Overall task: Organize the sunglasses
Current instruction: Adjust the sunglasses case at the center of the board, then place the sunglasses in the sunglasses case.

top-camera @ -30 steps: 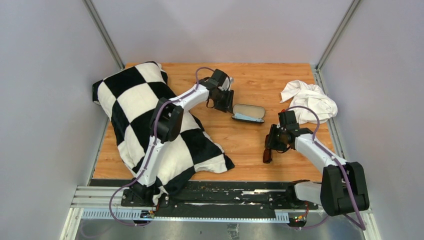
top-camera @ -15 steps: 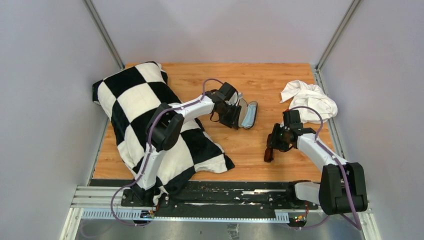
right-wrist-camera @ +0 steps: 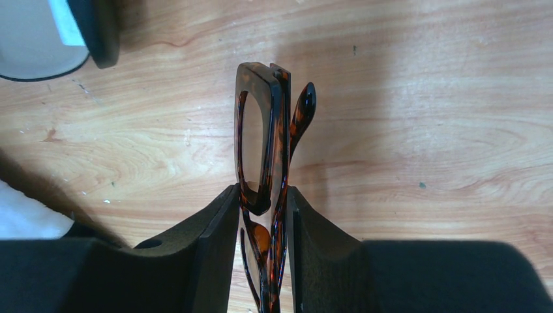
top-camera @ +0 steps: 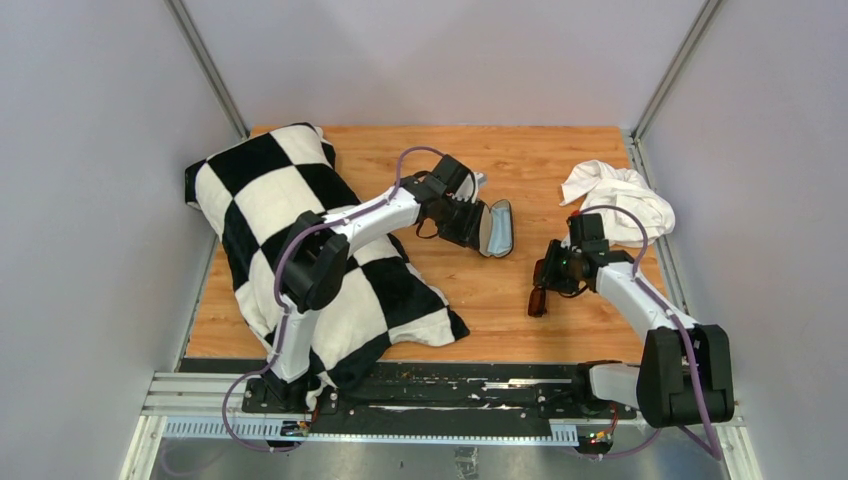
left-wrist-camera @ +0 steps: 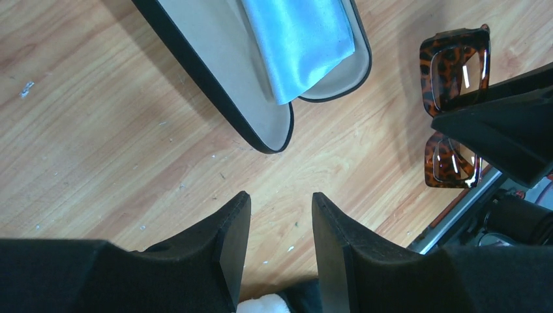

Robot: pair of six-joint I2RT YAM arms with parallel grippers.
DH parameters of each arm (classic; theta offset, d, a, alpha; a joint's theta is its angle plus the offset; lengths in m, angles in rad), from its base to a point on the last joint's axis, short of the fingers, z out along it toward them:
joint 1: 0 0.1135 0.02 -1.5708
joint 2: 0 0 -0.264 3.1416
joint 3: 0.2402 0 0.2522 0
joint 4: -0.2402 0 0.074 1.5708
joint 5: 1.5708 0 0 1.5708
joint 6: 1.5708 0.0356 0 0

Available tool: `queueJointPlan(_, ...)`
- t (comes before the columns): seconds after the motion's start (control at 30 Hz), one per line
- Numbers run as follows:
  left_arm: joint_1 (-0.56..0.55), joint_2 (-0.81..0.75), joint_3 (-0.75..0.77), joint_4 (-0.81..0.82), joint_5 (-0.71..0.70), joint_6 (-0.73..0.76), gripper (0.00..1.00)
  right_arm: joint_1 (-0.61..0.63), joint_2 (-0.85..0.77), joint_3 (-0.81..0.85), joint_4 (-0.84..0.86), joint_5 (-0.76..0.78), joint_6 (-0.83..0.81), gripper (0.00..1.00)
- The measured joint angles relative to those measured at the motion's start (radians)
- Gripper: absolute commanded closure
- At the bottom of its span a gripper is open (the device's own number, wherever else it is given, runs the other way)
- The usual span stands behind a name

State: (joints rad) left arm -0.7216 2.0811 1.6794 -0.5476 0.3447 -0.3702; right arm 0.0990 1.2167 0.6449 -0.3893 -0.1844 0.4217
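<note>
The sunglasses (right-wrist-camera: pixel 261 130), folded, with a mottled brown frame, stand on edge between the fingers of my right gripper (right-wrist-camera: pixel 264 202), which is shut on them just above the wooden table. In the top view the gripper (top-camera: pixel 553 275) and the sunglasses (top-camera: pixel 539 298) are right of centre. The black case (top-camera: pixel 497 228) lies open with a light blue cloth (left-wrist-camera: pixel 300 45) inside. My left gripper (left-wrist-camera: pixel 280 208) is open and empty, just left of the case (left-wrist-camera: pixel 222 72). The sunglasses also show in the left wrist view (left-wrist-camera: pixel 452 65).
A black-and-white checkered cloth (top-camera: pixel 290 230) covers the table's left side, under the left arm. A crumpled white cloth (top-camera: pixel 620 200) lies at the far right, behind the right arm. Grey walls close in the table (top-camera: pixel 500 290).
The case has been turned from lying crosswise to lying lengthwise, with the left gripper moving right next to it. The right gripper has carried the sunglasses slightly farther from the arm bases.
</note>
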Motion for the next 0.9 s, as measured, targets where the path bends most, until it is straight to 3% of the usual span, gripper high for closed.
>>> queueJointPlan(0.47,0.047,-0.051,0.000,-0.008,-0.011,-0.005,0.54,0.002,0.028,0.188,-0.039,-0.033,-0.044,0.66)
queueJointPlan(0.9,0.072,-0.167,-0.098,-0.011,-0.019,-0.001,0.54,0.108,0.285,0.496,-0.045,-0.021,-0.049,0.66)
